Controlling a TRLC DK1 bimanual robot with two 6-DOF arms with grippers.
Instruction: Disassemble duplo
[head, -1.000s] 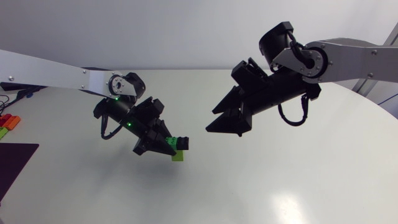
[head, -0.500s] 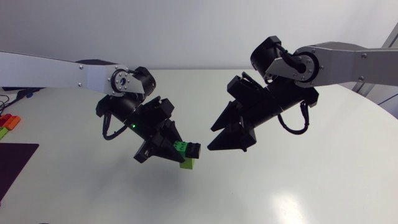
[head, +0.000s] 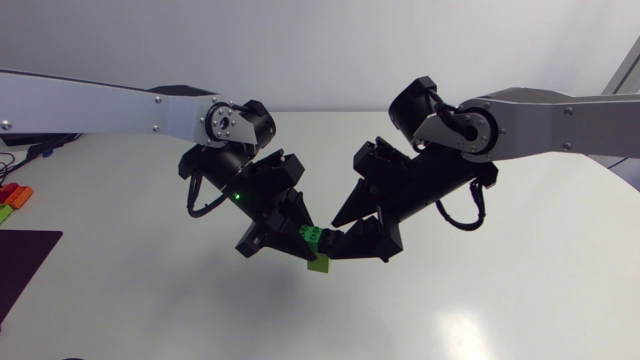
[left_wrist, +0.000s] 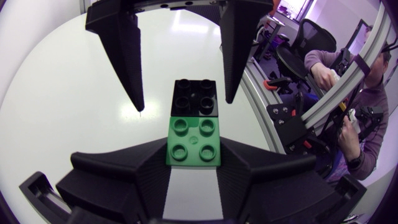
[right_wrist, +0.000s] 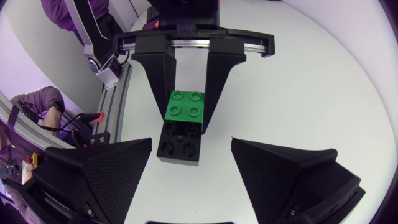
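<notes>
My left gripper (head: 298, 240) is shut on a green duplo brick (left_wrist: 191, 140), held in the air above the white table. A black brick (left_wrist: 194, 98) is joined to the green one and sticks out ahead of the left fingers. In the head view a lime-green piece (head: 319, 265) shows on the stack's underside. My right gripper (right_wrist: 191, 146) faces the left gripper (right_wrist: 185, 115) and stands open. Its fingers (left_wrist: 127, 62) flank the black brick (right_wrist: 180, 142) with a gap on each side. The green brick (right_wrist: 185, 104) sits just beyond.
A dark purple mat (head: 20, 265) lies at the table's left edge, with a few red, orange and green bricks (head: 12, 196) behind it. Both arms meet over the middle of the table (head: 480, 300).
Both arms have moved toward each other over the table's middle. The right gripper's fingers now stand on either side of the black brick and have narrowed slightly. The left keeps its hold.
</notes>
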